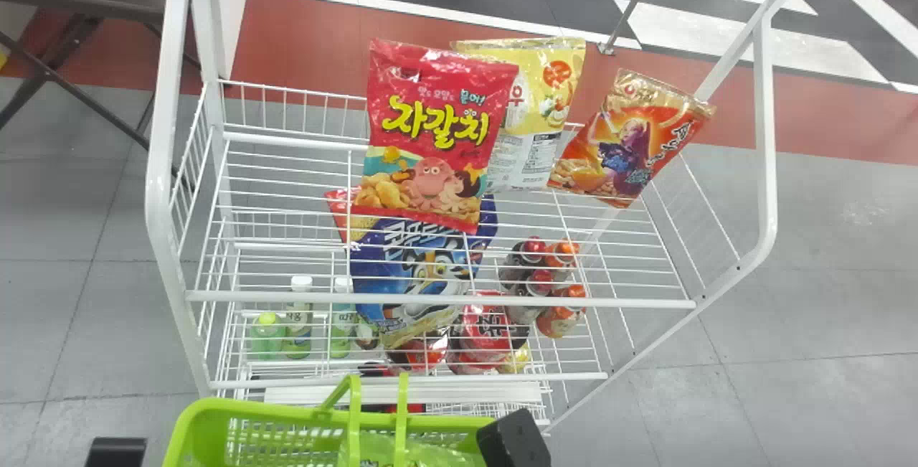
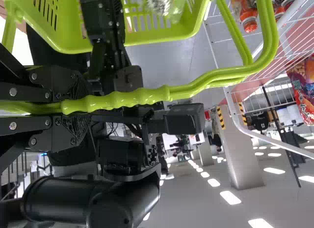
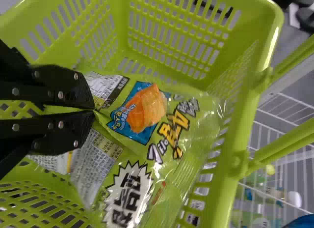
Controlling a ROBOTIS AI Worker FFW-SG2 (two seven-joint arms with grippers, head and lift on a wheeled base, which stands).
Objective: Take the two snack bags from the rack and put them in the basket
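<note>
Right tool (image 1: 513, 438): closed on green snack bag (image 3: 169, 186), apparently by its edge, inside basket (image 1: 430, 422)
Left tool (image 1: 115, 453): closed around handle (image 2: 132, 98)
Rack (image 1: 251, 296), twelve o'clock: red snack bag (image 1: 430, 115)

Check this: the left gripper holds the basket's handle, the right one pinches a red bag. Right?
Not red: the right wrist view shows the right gripper pinching a green bag. The left gripper does hold the handle of the basket.

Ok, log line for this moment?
left tool: closed on basket handle | right tool: pinching green snack bag, in basket | release: not yet | on rack: red bag, yellow bag, orange bag
</note>
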